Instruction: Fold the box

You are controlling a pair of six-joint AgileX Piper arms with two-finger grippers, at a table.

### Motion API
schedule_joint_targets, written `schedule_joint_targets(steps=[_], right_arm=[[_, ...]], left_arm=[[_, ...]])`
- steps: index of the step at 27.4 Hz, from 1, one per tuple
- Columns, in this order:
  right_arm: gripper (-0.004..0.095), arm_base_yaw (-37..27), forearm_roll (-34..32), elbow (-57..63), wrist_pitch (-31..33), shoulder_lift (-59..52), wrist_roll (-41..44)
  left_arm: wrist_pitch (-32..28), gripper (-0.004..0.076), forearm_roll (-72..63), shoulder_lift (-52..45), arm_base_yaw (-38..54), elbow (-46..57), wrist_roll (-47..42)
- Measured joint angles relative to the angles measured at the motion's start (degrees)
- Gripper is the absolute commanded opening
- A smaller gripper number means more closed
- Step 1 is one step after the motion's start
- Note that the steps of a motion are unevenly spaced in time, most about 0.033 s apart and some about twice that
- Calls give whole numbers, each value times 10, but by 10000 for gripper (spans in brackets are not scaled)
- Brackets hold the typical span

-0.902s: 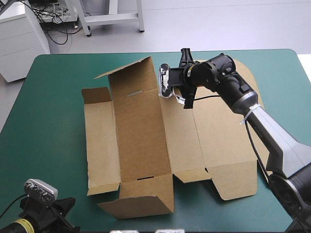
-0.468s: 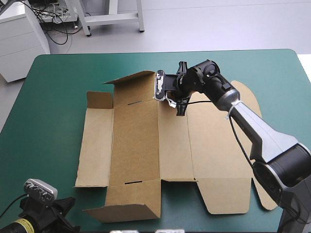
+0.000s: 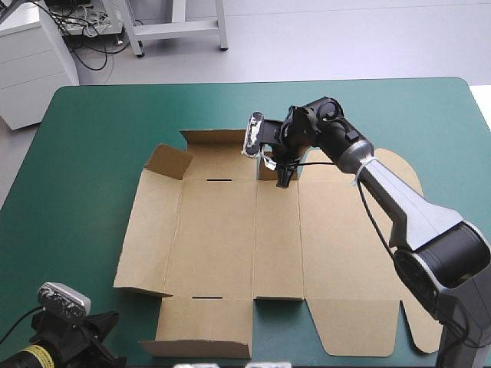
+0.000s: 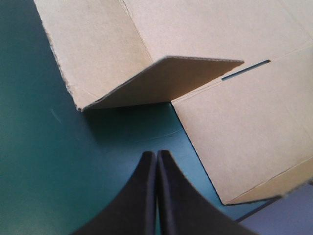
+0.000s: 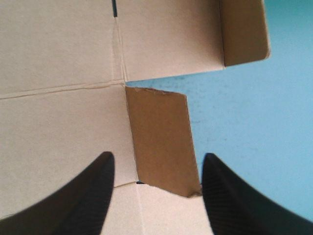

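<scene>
The brown box (image 3: 230, 238) lies spread almost flat in the middle of the teal-green cover, its round-cornered lid (image 3: 345, 253) to the right. The far flap (image 3: 219, 146) and the near flap (image 3: 203, 337) tilt up a little. My right gripper (image 3: 282, 178) is at the box's far edge, pointing down. In the right wrist view this gripper (image 5: 157, 155) stands open, with a small raised brown flap (image 5: 161, 142) between its fingers. My left gripper (image 4: 156, 154) is shut and empty over the cover, short of the box's (image 4: 244, 112) near left corner flap (image 4: 161, 83).
The teal-green cover (image 3: 77, 192) shows in wide bands left of the box and along the far edge. The box's near flaps reach close to the table's front edge, and my left arm sits low at the front left corner.
The wall and panels that stood raised have dropped flat. My right gripper has sunk to the box's far edge and opened, letting go of the board. The left arm has not moved.
</scene>
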Motion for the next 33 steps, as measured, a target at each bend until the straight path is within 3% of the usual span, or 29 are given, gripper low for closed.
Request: schedule_joint_targets(steps=[5,9,17,25,33], right_arm=[[659,-2,-72,0,9,-1,92],[543,-2,-90,0,36,-16,137],[2,-22,-90,0,40,-86,252],[-22,-120,-85,0,106,-150,405],[-22,-258,0,50,143,-229,437]], left_arm=[[0,-32,0,0,0,0,0],[-1,-32,0,0,0,0,0],[-1,-32,0,0,0,0,0],[-1,-32,0,0,0,0,0],[-1,-32,0,0,0,0,0]])
